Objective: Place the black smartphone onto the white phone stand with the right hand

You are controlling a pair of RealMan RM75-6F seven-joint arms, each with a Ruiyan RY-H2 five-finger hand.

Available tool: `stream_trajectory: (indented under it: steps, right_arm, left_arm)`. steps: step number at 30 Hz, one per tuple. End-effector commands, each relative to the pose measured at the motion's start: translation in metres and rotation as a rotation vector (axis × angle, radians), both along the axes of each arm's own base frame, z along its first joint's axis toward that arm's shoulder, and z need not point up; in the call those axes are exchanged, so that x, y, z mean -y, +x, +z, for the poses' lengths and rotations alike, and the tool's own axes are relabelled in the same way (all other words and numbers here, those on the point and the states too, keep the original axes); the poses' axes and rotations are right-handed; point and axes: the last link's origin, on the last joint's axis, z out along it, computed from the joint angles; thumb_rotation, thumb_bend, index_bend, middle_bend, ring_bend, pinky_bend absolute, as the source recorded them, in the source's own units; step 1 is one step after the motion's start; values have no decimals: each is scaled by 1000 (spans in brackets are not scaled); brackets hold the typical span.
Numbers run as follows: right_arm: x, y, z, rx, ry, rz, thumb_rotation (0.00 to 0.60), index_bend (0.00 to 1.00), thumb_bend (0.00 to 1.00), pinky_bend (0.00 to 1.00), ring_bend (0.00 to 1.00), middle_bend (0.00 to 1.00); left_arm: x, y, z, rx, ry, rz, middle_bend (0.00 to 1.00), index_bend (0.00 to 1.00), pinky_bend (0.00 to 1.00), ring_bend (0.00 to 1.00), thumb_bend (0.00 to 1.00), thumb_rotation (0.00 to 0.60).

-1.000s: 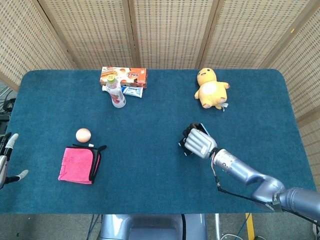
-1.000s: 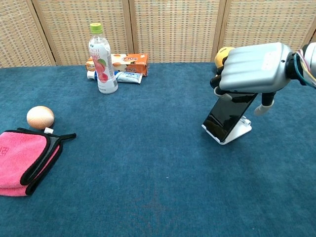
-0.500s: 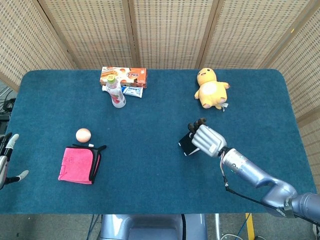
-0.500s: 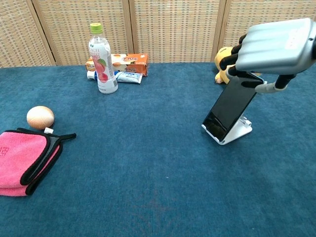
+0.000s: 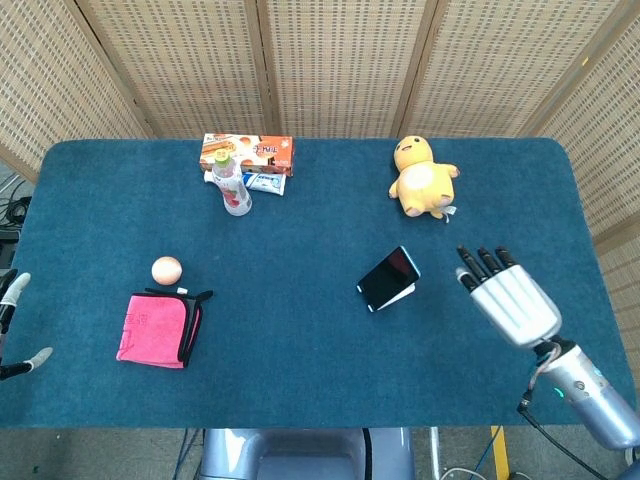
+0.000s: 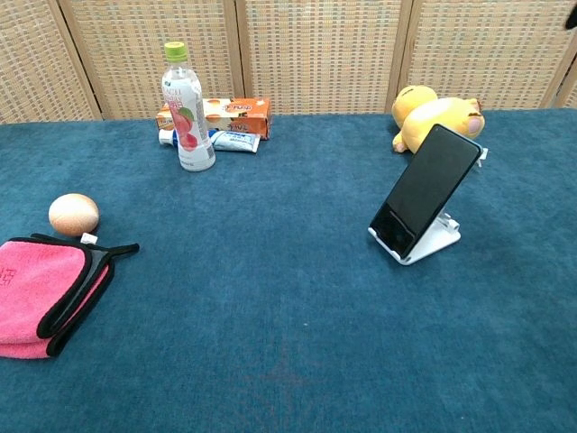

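The black smartphone (image 5: 389,277) (image 6: 424,189) leans tilted on the white phone stand (image 5: 401,293) (image 6: 431,238), right of the table's middle. Nothing touches it. My right hand (image 5: 514,297) hovers to the right of the stand, well apart from it, fingers spread and empty; the chest view does not show it. Only fingertips of my left hand (image 5: 14,320) show at the far left edge of the head view, spread wide apart and empty.
A yellow plush toy (image 5: 423,178) (image 6: 436,115) lies behind the stand. A drink bottle (image 5: 232,186) (image 6: 187,107), an orange box (image 5: 248,152) and a small packet (image 5: 265,183) sit at the back. An egg (image 5: 166,270) (image 6: 73,214) and a folded pink cloth (image 5: 158,329) (image 6: 41,294) lie at the left.
My right hand let go of the smartphone, lifted off and drew back to the right. The phone stays leaning on the stand. The left hand barely shifted.
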Motion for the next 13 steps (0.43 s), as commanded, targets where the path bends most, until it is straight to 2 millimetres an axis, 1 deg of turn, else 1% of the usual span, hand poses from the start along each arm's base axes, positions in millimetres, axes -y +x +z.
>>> stream_trajectory:
  steps: [1, 2, 3, 5, 8, 9, 11, 13]
  right_arm:
    - [-33, -40, 10, 229, -49, -108, 600, 289, 272, 245, 127, 126]
    - [-38, -49, 10, 279, -64, -132, 600, 254, 207, 210, 85, 88]
    - [-41, -55, 10, 309, -74, -151, 600, 198, 122, 163, 35, 42]
    - [-51, -71, 9, 382, -93, -215, 600, 128, 26, 105, 0, 1]
    - [-66, -92, 7, 478, -118, -300, 600, 82, 0, 68, 0, 0]
    - [-75, -102, 3, 528, -117, -348, 600, 75, 0, 58, 0, 0]
    - [-81, -110, -1, 556, -119, -353, 600, 71, 0, 39, 0, 0]
    - [-82, -113, -3, 566, -119, -349, 600, 70, 0, 32, 0, 0]
  left_arm:
    - [3, 0, 1, 0, -3, -10, 0, 0, 0, 0, 0, 600]
    - [5, 0, 1, 0, -5, -14, 0, 0, 0, 0, 0, 600]
    - [6, 0, 1, 0, -5, -16, 0, 0, 0, 0, 0, 600]
    - [8, 1, 0, -2, -7, -25, 0, 0, 0, 0, 0, 600]
    - [11, 1, -1, -9, -11, -38, 0, 0, 0, 0, 0, 600]
    - [13, 1, -3, -11, -17, -44, 0, 0, 0, 0, 0, 600]
    - [15, 2, -4, -11, -17, -49, 0, 0, 0, 0, 0, 600]
    - [15, 2, -4, -15, -14, -54, 0, 0, 0, 0, 0, 600]
